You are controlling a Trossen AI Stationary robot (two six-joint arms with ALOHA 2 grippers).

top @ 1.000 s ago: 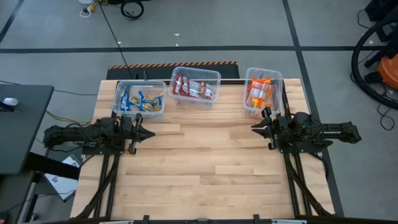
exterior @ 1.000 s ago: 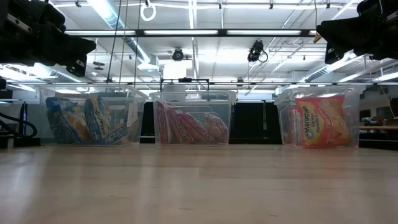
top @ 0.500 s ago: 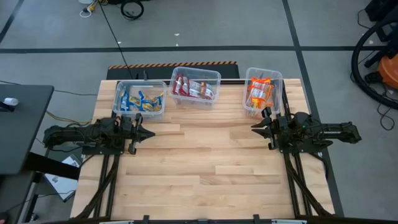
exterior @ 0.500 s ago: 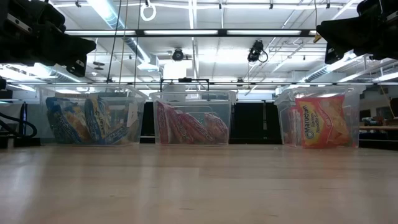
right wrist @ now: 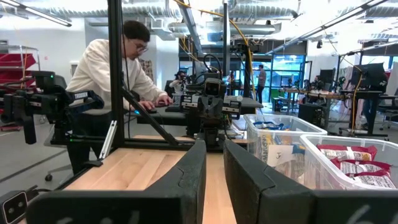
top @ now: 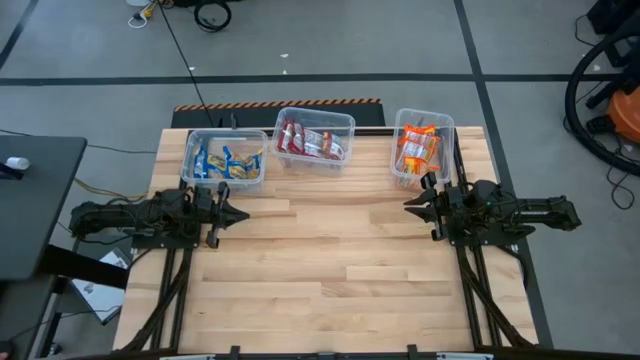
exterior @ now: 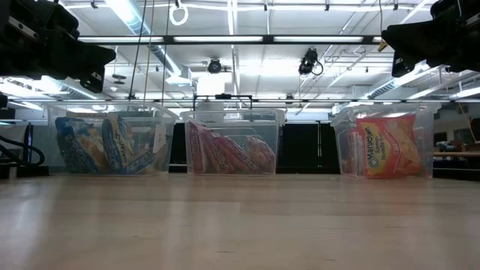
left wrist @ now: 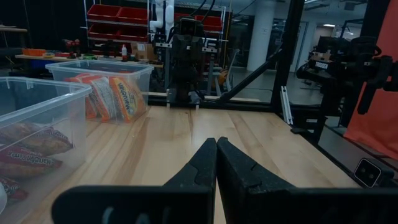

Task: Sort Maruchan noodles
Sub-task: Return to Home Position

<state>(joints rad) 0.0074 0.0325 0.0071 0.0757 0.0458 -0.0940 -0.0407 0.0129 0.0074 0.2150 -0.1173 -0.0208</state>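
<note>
The Maruchan noodles lie sorted in three clear tubs along the table's far edge. The blue-yellow packets (top: 225,160) fill the left tub, the dark red packets (top: 314,142) the middle one, and the orange packets (top: 419,150) the right one. In the low view the packets (exterior: 109,144) (exterior: 229,154) (exterior: 386,146) stand on edge and lean against the tub walls. My left gripper (top: 245,213) (left wrist: 216,142) hangs shut at the table's left side, pointing level toward the right. My right gripper (top: 408,205) (right wrist: 214,144) hangs at the right side, facing it, slightly open with nothing between its fingers.
Bare wooden tabletop (top: 330,270) stretches between the two arms and toward the near edge. A person (right wrist: 118,68) bends over a workbench beyond the table's left side. A dark side table (top: 30,200) stands left of the table.
</note>
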